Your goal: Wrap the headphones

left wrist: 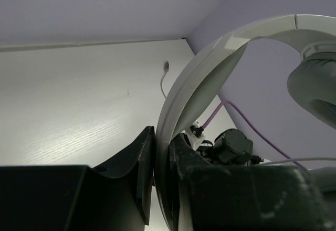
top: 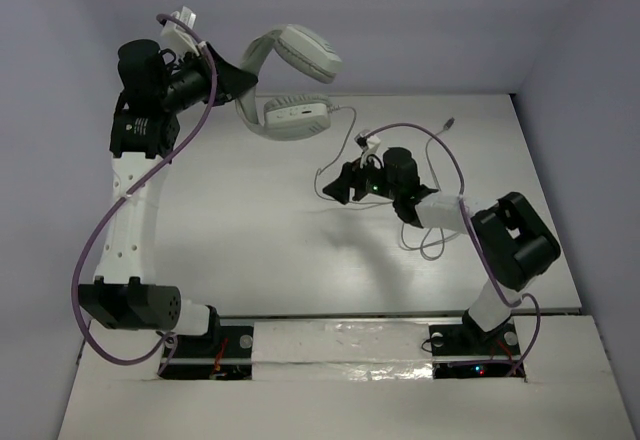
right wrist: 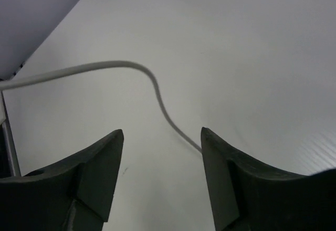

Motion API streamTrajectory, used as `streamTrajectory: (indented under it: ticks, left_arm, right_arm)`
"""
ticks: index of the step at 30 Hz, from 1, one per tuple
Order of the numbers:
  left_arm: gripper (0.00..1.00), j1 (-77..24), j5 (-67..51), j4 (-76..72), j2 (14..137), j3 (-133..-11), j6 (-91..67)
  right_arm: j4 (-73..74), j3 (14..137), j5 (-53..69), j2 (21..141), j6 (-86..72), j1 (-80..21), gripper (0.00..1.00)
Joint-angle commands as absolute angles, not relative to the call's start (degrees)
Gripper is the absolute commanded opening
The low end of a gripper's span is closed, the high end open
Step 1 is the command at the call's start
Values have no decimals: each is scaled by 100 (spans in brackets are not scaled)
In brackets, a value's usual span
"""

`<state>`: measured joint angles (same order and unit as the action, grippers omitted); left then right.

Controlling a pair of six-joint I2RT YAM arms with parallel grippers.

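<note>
Headphones (top: 295, 80) hang in the left claw (top: 238, 88), held up over the far end of the table (top: 250, 230). That claw is clenched on the headband (left wrist: 195, 81). In its wrist view the pale band stands edge-on between the two dark fingers (left wrist: 140, 163), both pressed against it, and arcs up and away from the fingertips. One earcup (left wrist: 315, 84) hangs beyond the band, on the side away from the claw. From above, the second earcup (top: 297, 118) sits lower, just past the claw's tip; whether it touches the table cannot be told.

The thin grey cable (top: 347, 132) leaves that lower earcup and trails across the table toward the right claw (top: 338, 186). Its small plug (top: 451, 120) lies well apart from that claw, off behind its wrist.

The right claw is released, its jaws wide apart and holding nothing. In its wrist view a stretch of the cable passes just ahead of the fingertips. It comes in from one side, bends down through the gap and slips out of sight behind one finger. No part of it lies between the pads.
</note>
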<state>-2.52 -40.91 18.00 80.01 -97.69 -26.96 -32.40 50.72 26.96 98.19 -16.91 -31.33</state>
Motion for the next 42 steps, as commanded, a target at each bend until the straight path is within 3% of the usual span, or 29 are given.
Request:
streamTrajectory:
  ticks: [1, 5, 9, 15, 16, 17, 19, 22, 25, 29, 34, 42]
  left_arm:
    - [0, -237, -4271, 1161, 7989, -10151, -3120]
    - [0, -237, -4385, 897, 7972, -10081, -3365]
    - [0, -237, -4474, 852, 7945, -10195, -3489]
    - [0, -237, -4377, 1081, 7901, -10275, -3331]
    - [0, -237, -4342, 1072, 7910, -10240, -3331]
    - [0, -237, -4316, 1090, 7910, -10231, -3314]
    - [0, -237, -4202, 1151, 7954, -10230, -3235]
    - [0, -237, -4218, 1099, 7998, -10204, -3260]
    - [0, -237, -4332, 897, 7954, -10134, -3427]
    - [0, -237, -4403, 747, 7857, -10177, -3559]
    - [0, -185, -4509, 695, 7971, -10371, -3717]
    - [0, -79, -3526, -693, 7744, -9511, -5263]
  right_arm:
    - [-3780, 5036, 3006, 9844, -1846, -3287, 64]
    - [-3674, 5211, 2813, 10063, -1758, -3437, 79]
    - [-3621, 5458, 2182, 10415, -1652, -3489, 82]
    - [-3954, 5090, 1389, 9942, -1556, -3489, 77]
    - [-4016, 5019, 1476, 9871, -1590, -3489, 60]
    - [-3947, 4984, 1529, 9792, -1573, -3489, 52]
    - [-3850, 4835, 1695, 9555, -1660, -3489, 47]
    - [-4190, 4449, 1618, 9265, -1819, -3489, 47]
    - [-3835, 4674, 1240, 9577, -1628, -3489, 73]
    - [-3777, 5239, 1581, 10246, -1537, -3489, 76]
    - [-3973, 5396, 2039, 10520, -1810, -3489, 76]
    - [-3998, 5502, 1327, 10854, -1994, -4323, 58]
